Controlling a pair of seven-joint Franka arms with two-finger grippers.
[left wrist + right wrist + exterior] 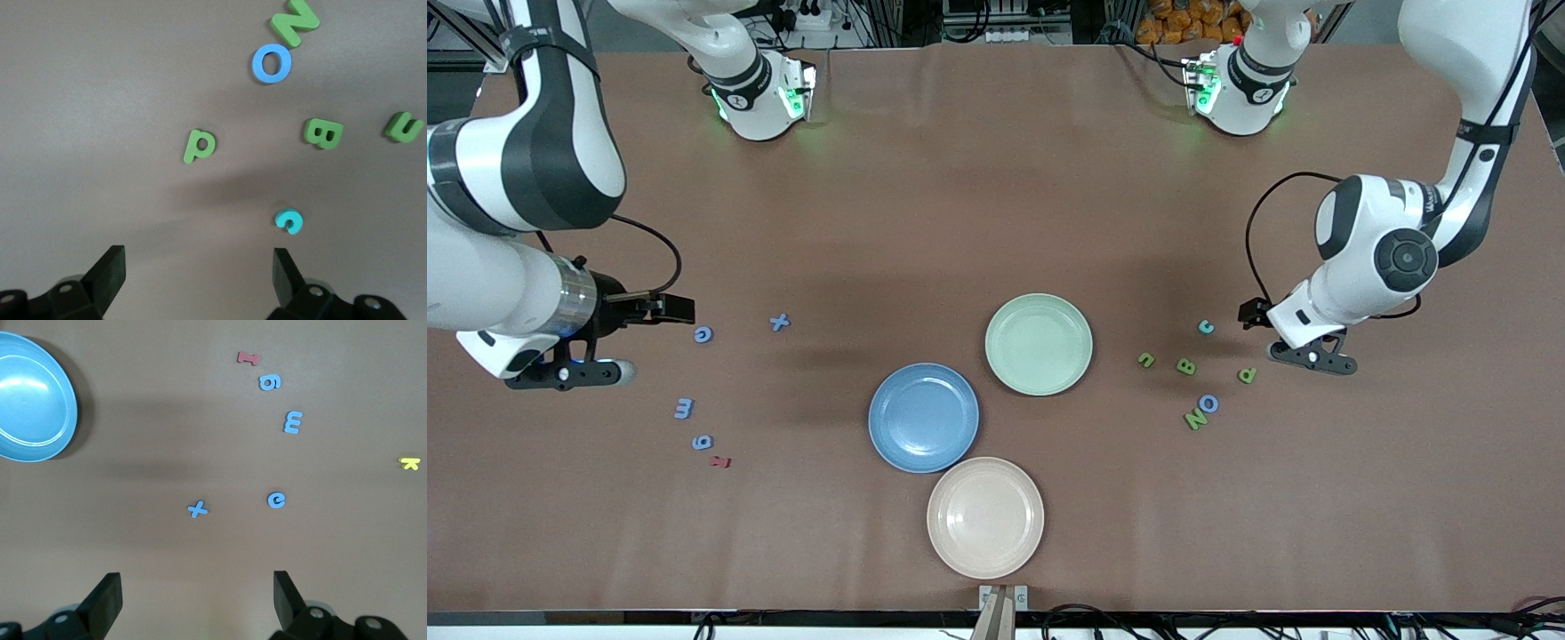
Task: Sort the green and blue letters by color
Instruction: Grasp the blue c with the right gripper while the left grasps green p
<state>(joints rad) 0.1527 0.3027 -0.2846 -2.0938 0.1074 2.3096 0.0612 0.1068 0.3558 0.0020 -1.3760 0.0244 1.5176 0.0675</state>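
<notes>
Nothing sorted yet: green plate (1039, 343) and blue plate (923, 417) bare. Green letters (1185, 365), plus blue O (1208, 404) touching green N (1195, 419), near green plate toward left gripper (197, 280), spread empty. Blue letters (703, 334) well apart under right gripper (197, 600), likewise spread. Risk: pinching O, dragging N along.

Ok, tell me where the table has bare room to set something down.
Bare: the wide stretch between the robot bases and the green plate, and between blue x and blue plate. Crowded: the letters around green B, under the open left gripper.
</notes>
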